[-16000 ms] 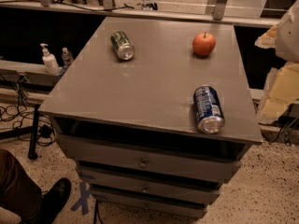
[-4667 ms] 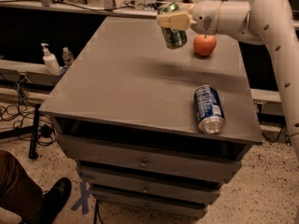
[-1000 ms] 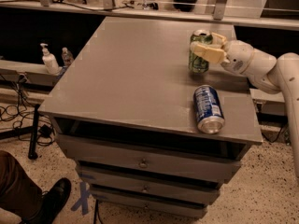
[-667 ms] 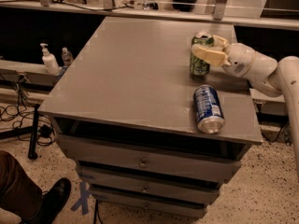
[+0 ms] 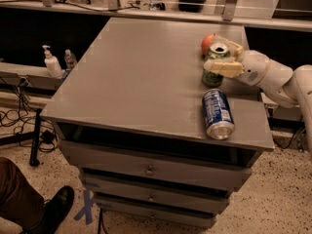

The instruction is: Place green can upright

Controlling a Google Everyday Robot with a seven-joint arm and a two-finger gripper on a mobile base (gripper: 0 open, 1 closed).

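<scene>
- Far left: pump bottle (image 5: 50, 62), standing on a ledge beside the cabinet.
- Centre: grey drawer cabinet (image 5: 141, 82), bearing the rest.
- Right of centre: green can (image 5: 212, 76), standing upright near the right edge, just in front of an apple (image 5: 207, 42). Blue-and-white can (image 5: 218, 113) lying nearby, nearer the front edge.
- Right: gripper (image 5: 217, 56), reaching in sideways, fingers open around the green can.
- Risk: a finger dragging during withdrawal could be tipping the can toward its neighbours.

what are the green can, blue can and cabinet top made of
The green can, upright between the gripper's open fingers near the right edge: likely thin aluminium, pale green print, silver lid. The blue-and-white can, on its side: likely the same, shiny silver end. The cabinet top: matte grey, perhaps laminate or painted board.
</scene>
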